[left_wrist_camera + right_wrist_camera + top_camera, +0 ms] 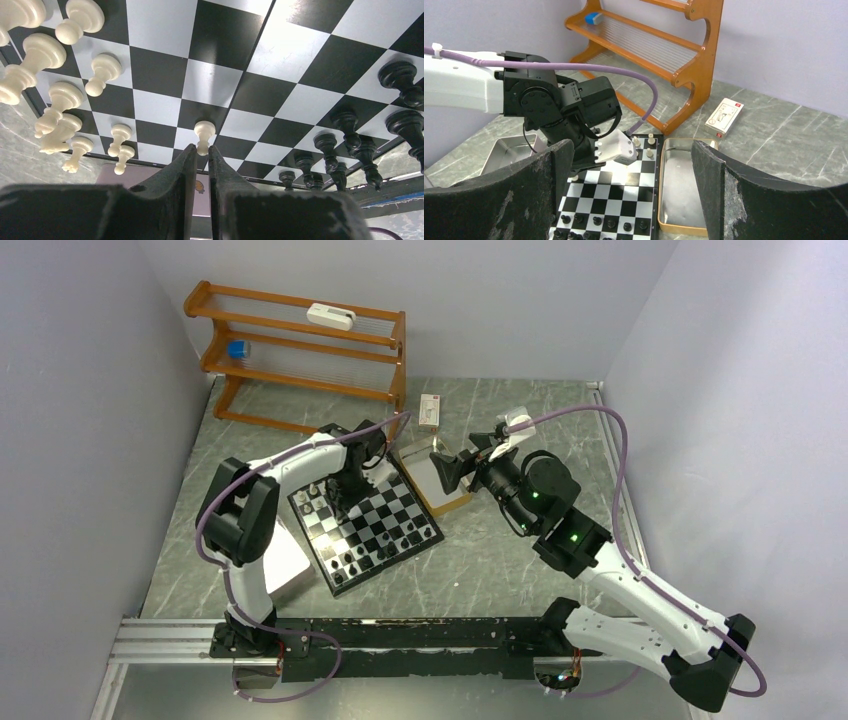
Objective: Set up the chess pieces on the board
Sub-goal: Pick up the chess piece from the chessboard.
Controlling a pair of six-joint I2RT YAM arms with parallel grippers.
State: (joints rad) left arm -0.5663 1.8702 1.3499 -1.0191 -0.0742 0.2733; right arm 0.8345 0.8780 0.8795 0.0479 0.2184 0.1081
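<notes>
Board [365, 525] is sitting on the bench [480, 560] between your arms. Your left hand [201, 149] is pinching, nearly shut, one white pawn [204, 130] near the board's edge; it is likely needing moving beside the white pieces [65, 97]. Your right hand [633, 145] is hanging wide open, holding nothing.

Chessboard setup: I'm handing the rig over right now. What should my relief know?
Left gripper: closed on a white pawn at the board, out of line with its row.
Right gripper: open, holding nothing, over the metal tray beside the board.
Done: white pieces at one end, black pieces at the other.
To do: seat this pawn, release, check for gaps.
</notes>
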